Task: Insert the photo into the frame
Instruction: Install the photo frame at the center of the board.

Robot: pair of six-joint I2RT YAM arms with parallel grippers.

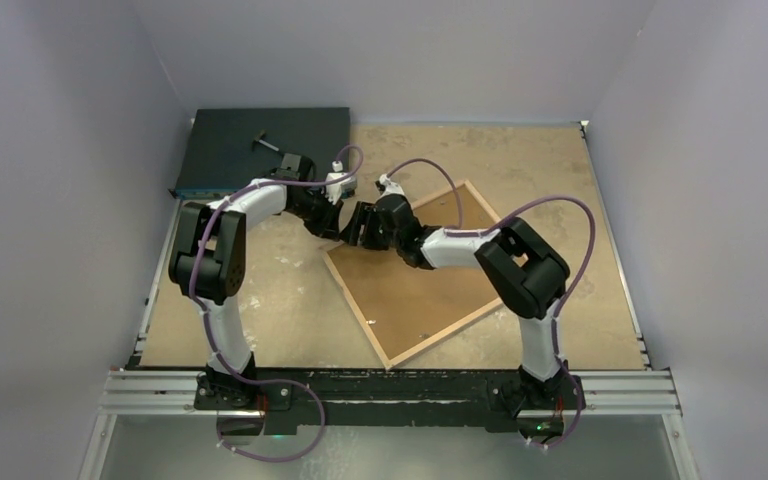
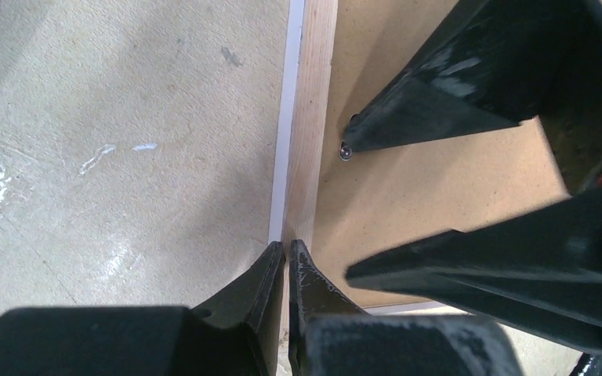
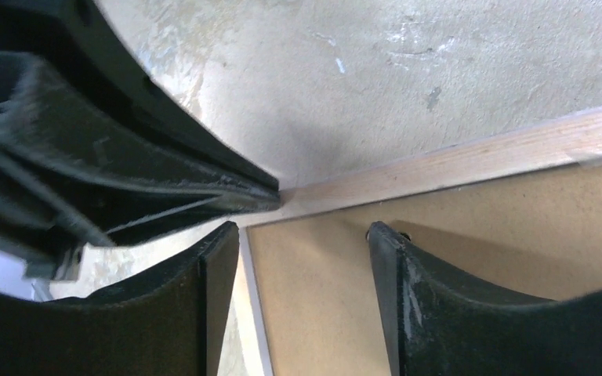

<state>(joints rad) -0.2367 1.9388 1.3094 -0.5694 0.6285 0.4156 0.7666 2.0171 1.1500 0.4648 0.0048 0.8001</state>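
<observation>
The frame point(image 1: 355, 312) lies face down and turned like a diamond on the table, its light wood rim point(image 2: 313, 117) up. A brown backing board point(image 1: 410, 290) sits inside it. My left gripper point(image 2: 286, 247) is shut, its tips on the rim at the frame's left corner, with nothing seen between them. My right gripper point(image 3: 304, 229) is open over that same corner. One of its fingers is outside the white edge, the other over the board point(image 3: 478, 211) beside a small metal tab point(image 2: 346, 153). The two grippers point(image 1: 352, 230) nearly touch. The photo is out of view.
A dark teal case point(image 1: 260, 150) with a small tool on it lies at the back left. Grey enclosure walls close in the left, right and back. An aluminium rail point(image 1: 390, 392) runs along the near edge by the arm bases.
</observation>
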